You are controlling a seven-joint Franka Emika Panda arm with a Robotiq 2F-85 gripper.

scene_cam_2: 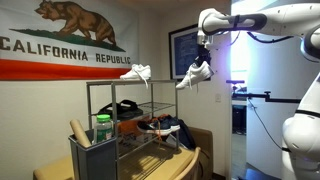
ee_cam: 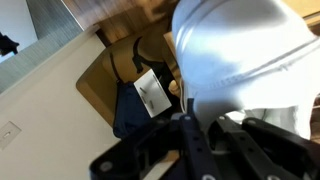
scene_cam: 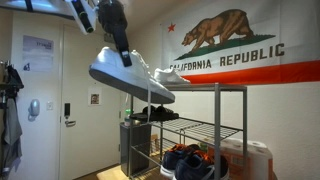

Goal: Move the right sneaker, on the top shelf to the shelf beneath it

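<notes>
just under my gripper (scene_cam_2: 203,57), clenched on it, the right sneaker (scene_cam_2: 197,73) hangs tilted, clear of the top shelf (scene_cam_2: 110,82). it could swing and snag the rack frame (scene_cam: 217,110) entering the shelf beneath it (scene_cam: 200,124).

A grey shoe rack (scene_cam: 217,130) is stood on a wooden table. One white sneaker (scene_cam: 172,76) is seen on the top shelf (scene_cam: 215,88), close to an end edge. Dark shoes (scene_cam: 155,113) are kept on the shelf below (scene_cam: 200,125). Blue and orange sneakers (scene_cam: 185,160) are laid on a lower shelf.
</notes>
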